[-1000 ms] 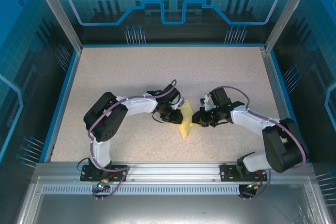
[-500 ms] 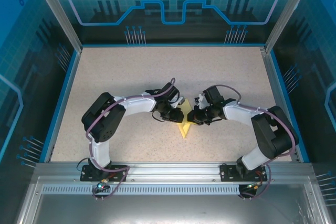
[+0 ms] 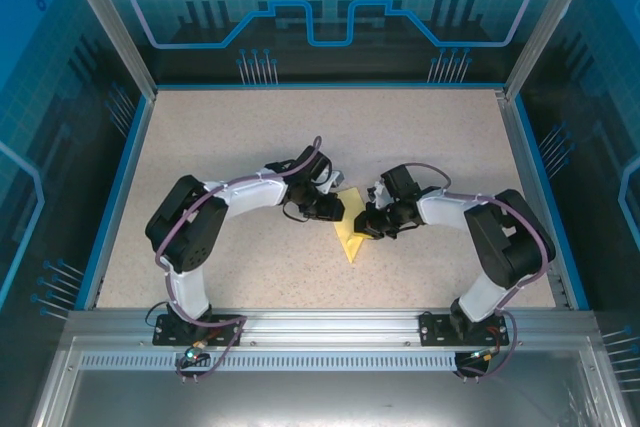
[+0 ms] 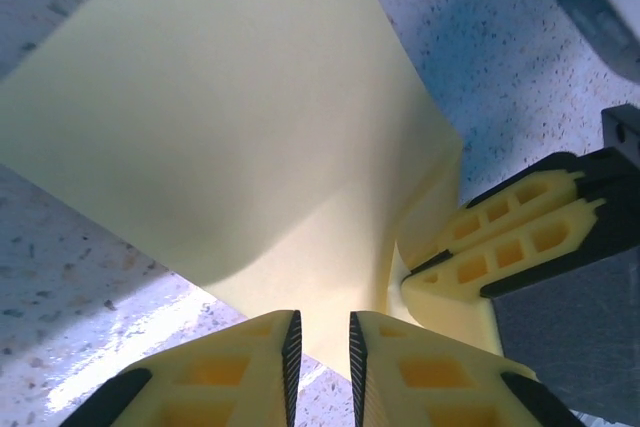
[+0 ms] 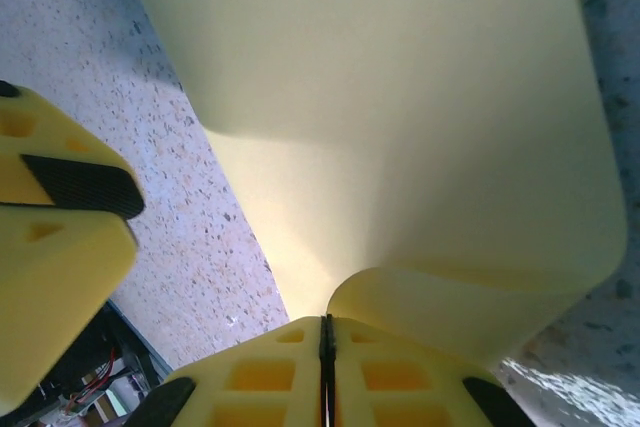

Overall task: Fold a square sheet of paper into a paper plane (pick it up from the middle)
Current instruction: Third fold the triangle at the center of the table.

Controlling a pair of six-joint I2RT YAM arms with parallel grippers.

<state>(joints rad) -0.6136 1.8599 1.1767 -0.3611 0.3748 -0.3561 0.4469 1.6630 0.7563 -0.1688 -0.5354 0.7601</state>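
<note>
The pale-yellow sheet of paper (image 3: 350,240) lies mid-table, folded into a narrow pointed shape like a paper plane, tip toward the arms. My left gripper (image 3: 338,209) is at its far left edge. In the left wrist view its jaws (image 4: 325,347) stand a narrow gap apart, and the paper (image 4: 250,127) spreads beyond them with nothing pinched. My right gripper (image 3: 364,227) is at the paper's right side. Its jaws (image 5: 327,332) are shut on a curled flap of the paper (image 5: 380,97). The right gripper's fingers (image 4: 490,247) show close beside the left jaws.
The speckled beige table (image 3: 230,137) is ringed by a blue rim (image 3: 118,187) and metal frame posts. A metal rail (image 3: 320,332) carries both arm bases at the near edge. The two grippers are almost touching over the paper.
The right arm has shifted slightly left and its gripper has come lower. The left gripper has shifted slightly away from the bases. The paper has barely moved.
</note>
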